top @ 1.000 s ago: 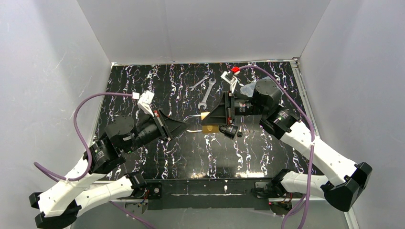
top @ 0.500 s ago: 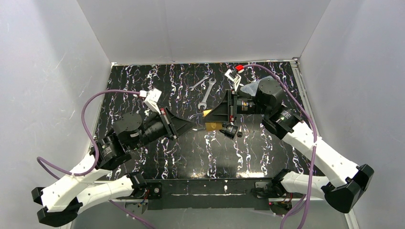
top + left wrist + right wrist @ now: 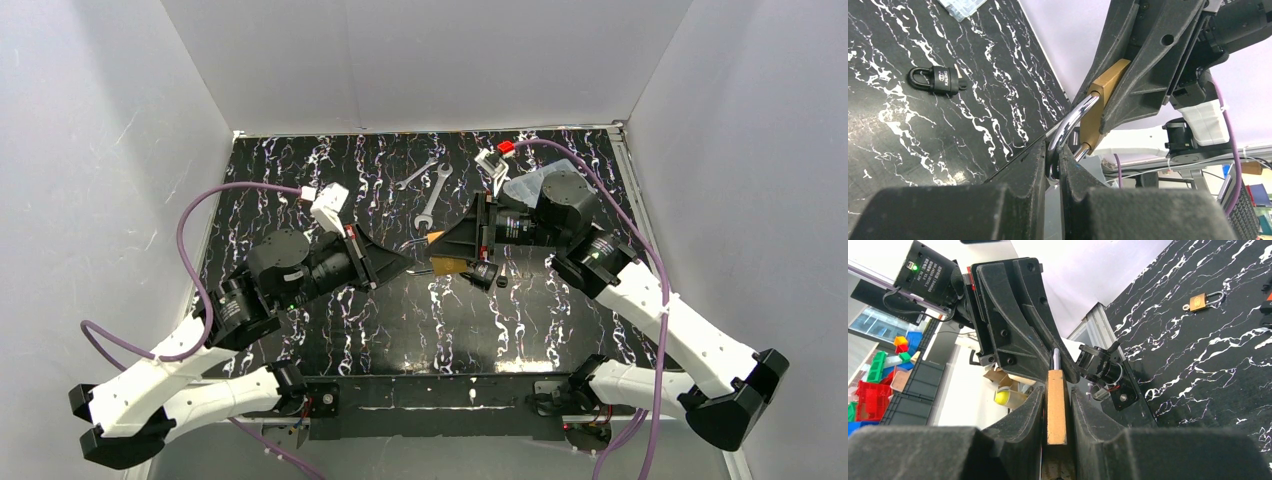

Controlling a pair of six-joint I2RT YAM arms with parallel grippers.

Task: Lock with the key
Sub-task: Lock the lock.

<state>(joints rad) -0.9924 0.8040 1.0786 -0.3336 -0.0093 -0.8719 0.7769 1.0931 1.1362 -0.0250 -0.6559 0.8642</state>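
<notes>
A brass padlock (image 3: 446, 263) is held above the table between both grippers. My right gripper (image 3: 452, 245) is shut on its body, seen edge-on between the jaws in the right wrist view (image 3: 1056, 407). My left gripper (image 3: 405, 263) is shut on the padlock's steel shackle (image 3: 1074, 120), at the bend. In their own views the left gripper (image 3: 1054, 150) and the right gripper (image 3: 1057, 385) face each other tip to tip. A key shows at the right edge of the right wrist view.
A small black padlock (image 3: 935, 79) lies on the marble table (image 3: 400, 320), just right of the held lock in the top view (image 3: 482, 273). A small brass padlock (image 3: 1203, 301) lies farther off. Two wrenches (image 3: 432, 195) and a clear bag (image 3: 525, 185) lie at the back.
My left arm has moved right and its gripper has stayed at the padlock's shackle. My right gripper has shifted slightly right with the padlock, which has tilted.
</notes>
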